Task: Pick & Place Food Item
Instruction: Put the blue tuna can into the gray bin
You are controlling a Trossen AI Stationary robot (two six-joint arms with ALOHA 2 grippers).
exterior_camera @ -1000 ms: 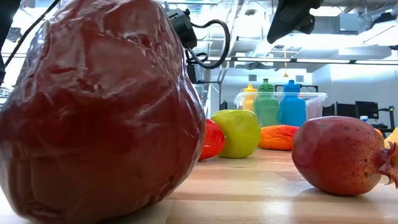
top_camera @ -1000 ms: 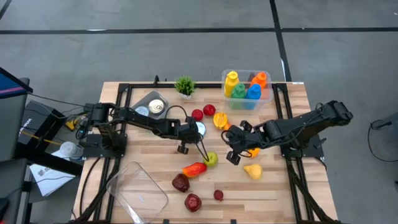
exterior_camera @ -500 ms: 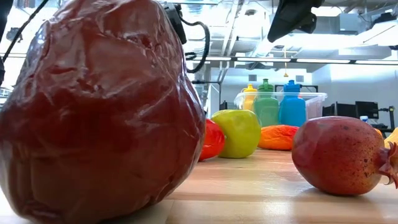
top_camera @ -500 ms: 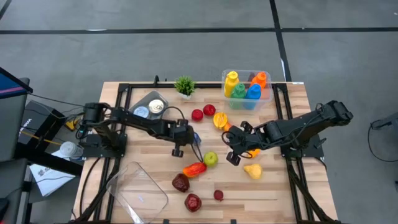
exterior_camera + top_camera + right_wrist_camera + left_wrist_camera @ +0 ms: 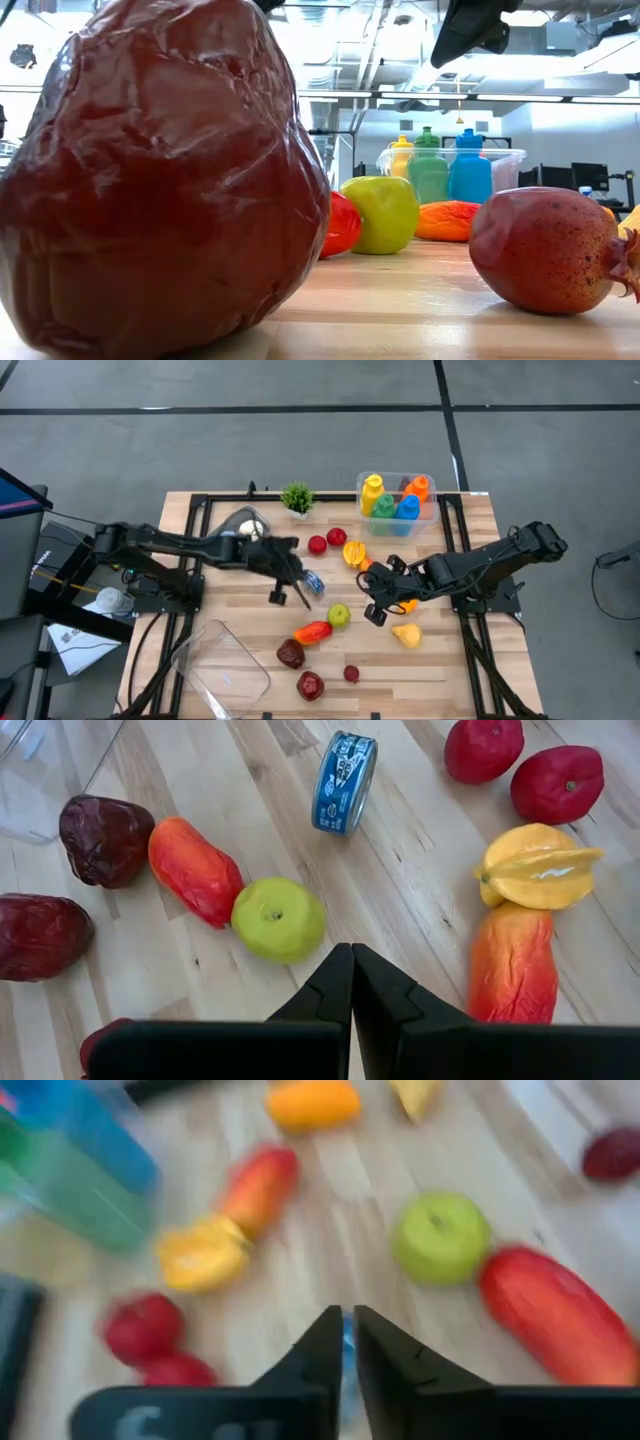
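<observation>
Fruit is lying loose across the table (image 5: 440,670), nothing placed yet. The left tool (image 5: 300,582), nearly closed, is hanging over a blue can (image 5: 345,782) resting on its edge; the right tool (image 5: 372,608) is waiting, closed and empty.

bottles (image 5: 392,498) in tub (image 5: 432,512); fruit scattered on table (image 5: 440,660).

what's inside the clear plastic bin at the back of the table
The clear bin holds bottles standing upright: a yellow bottle, a green bottle, a blue bottle and an orange bottle. Anything lying on the bin's floor beneath them is covered.
</observation>
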